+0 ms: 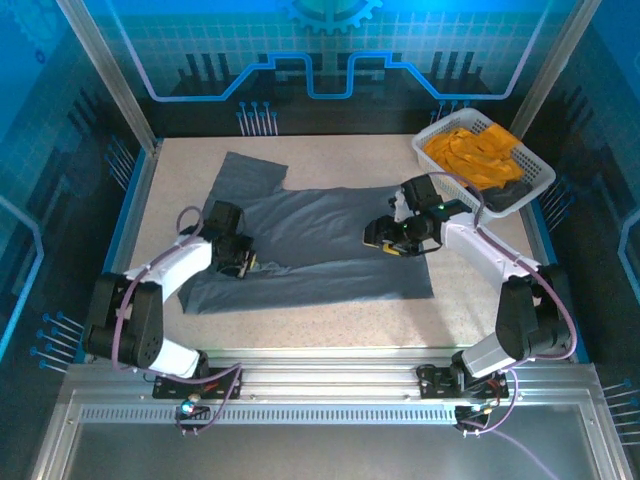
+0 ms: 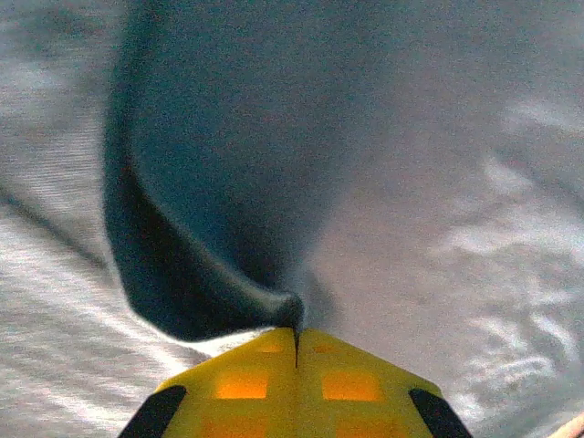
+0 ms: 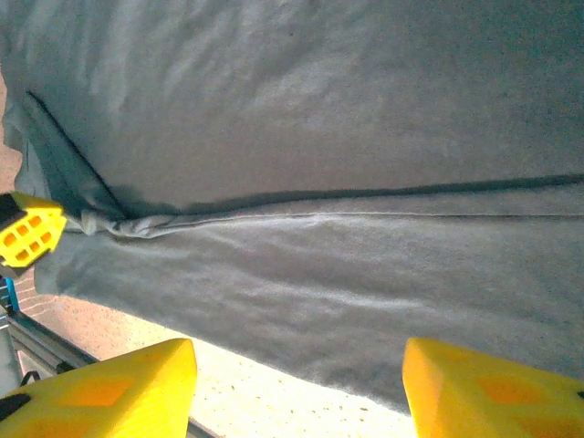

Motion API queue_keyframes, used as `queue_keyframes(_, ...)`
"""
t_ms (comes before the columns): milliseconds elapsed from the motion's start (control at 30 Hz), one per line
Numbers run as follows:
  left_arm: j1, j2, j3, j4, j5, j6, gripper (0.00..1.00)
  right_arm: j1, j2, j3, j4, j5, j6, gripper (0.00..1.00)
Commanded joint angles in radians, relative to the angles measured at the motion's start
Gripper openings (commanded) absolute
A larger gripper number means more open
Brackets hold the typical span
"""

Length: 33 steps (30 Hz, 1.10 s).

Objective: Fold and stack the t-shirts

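The slate-grey t-shirt (image 1: 320, 240) lay flat on the worktop (image 1: 330, 320), its long axis running left to right between the arms. The left gripper (image 1: 240, 263) stood at the shirt's near-left part, its fingers (image 2: 265, 383) pressed together on a pinched ridge of grey cloth. The right gripper (image 1: 385, 242) hung over the shirt's right half, its fingers (image 3: 119, 383) spread, with cloth directly ahead of them. The white basket (image 1: 430, 152), at the far right, held the orange-yellow t-shirts (image 1: 470, 150).
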Motion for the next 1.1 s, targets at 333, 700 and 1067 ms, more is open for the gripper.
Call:
queue_keyframes(333,-0.108,0.383,0.48,-0.27,-0.054,0.441,0.0,-0.039,-0.022,0.003,-0.029,-0.022,0.003,0.62)
queue_keyframes(700,-0.16,0.525,0.619,-0.388,-0.115,0.593,0.0,-0.049,-0.016,-0.013,-0.032,-0.034,0.001,0.61)
queue_keyframes(1067,-0.16,0.536,0.663,-0.33,-0.129,0.549,0.0,-0.051,-0.022,-0.029,-0.045,0.014,0.013,0.59)
